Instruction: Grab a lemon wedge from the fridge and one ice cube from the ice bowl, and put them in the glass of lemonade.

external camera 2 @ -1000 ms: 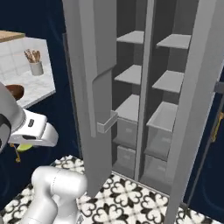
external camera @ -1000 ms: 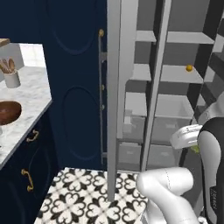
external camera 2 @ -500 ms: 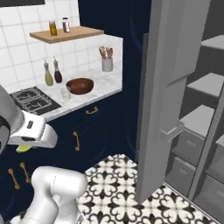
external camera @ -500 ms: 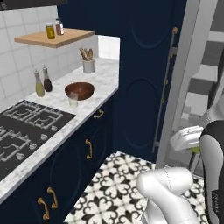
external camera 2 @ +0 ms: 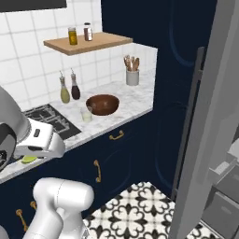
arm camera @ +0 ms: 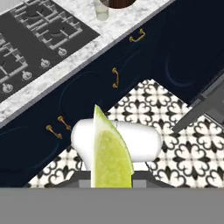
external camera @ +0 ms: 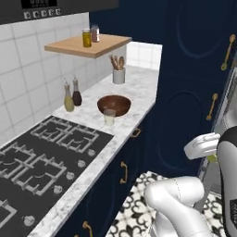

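A: There's the lemon wedge (arm camera: 109,151), pale yellow-green, pinched upright in the closed gripper (arm camera: 111,181) and carried low over the patterned floor (arm camera: 175,131).

B: Look outward and you can see where it's headed. The glass of lemonade (external camera: 109,117) stands on the marble counter (external camera: 139,92), just in front of the ice bowl (external camera: 114,105) and beside the stove (external camera: 41,157).

A: So I'd call this the carry leg: wedge secured, not yet delivered, ice cube untouched.

B: Agreed. The next move calls for lifting the wedge over that narrow rim and only then letting go; the mouth is small, so alignment matters.

A: And the change? A second ago both base cameras faced open fridge shelves.

B: The base has swung round; now the navy cabinets (external camera 2: 116,154) fill the middle and the fridge (external camera 2: 200,140) door stands at the right edge. The grip reads the same as before.
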